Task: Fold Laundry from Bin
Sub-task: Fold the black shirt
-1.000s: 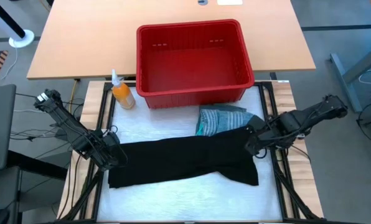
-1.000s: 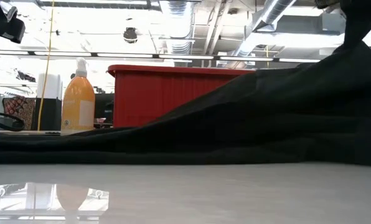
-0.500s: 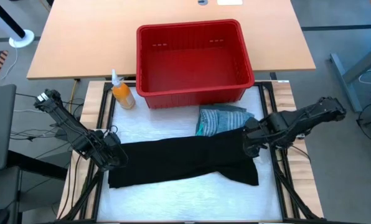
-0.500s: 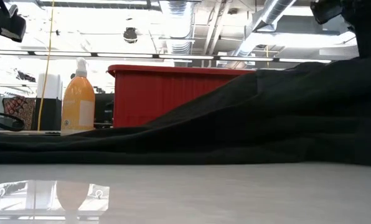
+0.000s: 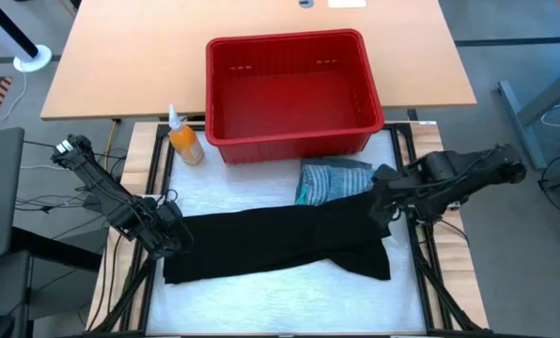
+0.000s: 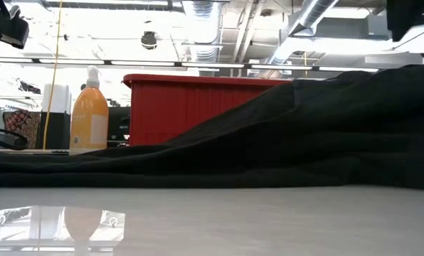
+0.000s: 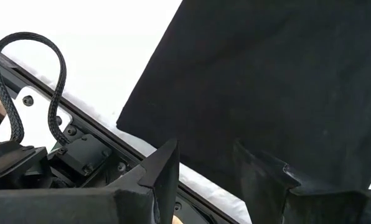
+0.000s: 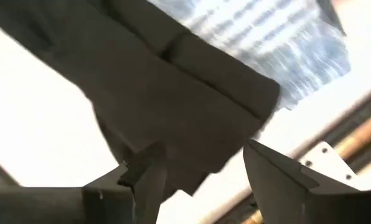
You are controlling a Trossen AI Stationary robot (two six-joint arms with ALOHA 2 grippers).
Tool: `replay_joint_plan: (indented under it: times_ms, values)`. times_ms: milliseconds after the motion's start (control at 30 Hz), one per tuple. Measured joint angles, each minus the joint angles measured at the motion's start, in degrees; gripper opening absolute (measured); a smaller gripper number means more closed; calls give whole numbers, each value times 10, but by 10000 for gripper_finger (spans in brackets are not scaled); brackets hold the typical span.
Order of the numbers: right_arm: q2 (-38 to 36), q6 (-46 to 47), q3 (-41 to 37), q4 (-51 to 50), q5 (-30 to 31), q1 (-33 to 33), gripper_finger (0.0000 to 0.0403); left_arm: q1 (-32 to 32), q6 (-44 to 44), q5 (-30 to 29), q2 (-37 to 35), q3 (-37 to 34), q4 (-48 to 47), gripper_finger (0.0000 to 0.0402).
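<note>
Across the near half of the white counter the large black garment is laid out flat, its long axis running left to right. A folded blue-grey striped shirt is seen just beyond its right end, partly overlapped by it, and the empty red bin is set farther back, with an orange bottle at its left.

The right claw is held open well above the garment's right end, which lies free beneath it in the right wrist view. The left claw is lowered at the left end, its fingers parted; whether cloth is pinched cannot be told. Each arm is angled inward from its own side, so each end is nearest one claw.
</note>
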Motion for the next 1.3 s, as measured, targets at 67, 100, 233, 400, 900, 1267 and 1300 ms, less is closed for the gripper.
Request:
replay_joint_plan:
  times_ms: [67,100,233,400,900,1267,1300]
  values:
    - [3,-20,-5,37,0,29,239,0,-1,0,0,0,0,142]
    - [7,-34,-9,64,-1,46,239,0,-3,-3,0,0,0,142]
    - [28,-84,-37,209,-2,133,239,0,-5,-8,0,0,1,142]
    - [94,-125,-41,254,-2,226,239,0,1,-9,0,0,2,142]
    - [331,-139,-42,236,-79,300,239,0,48,-30,0,0,-1,142]
    - [329,-79,-155,328,-77,305,200,0,41,-24,0,0,0,142]
    - [325,-65,-169,329,-76,305,197,0,41,-24,0,0,0,142]
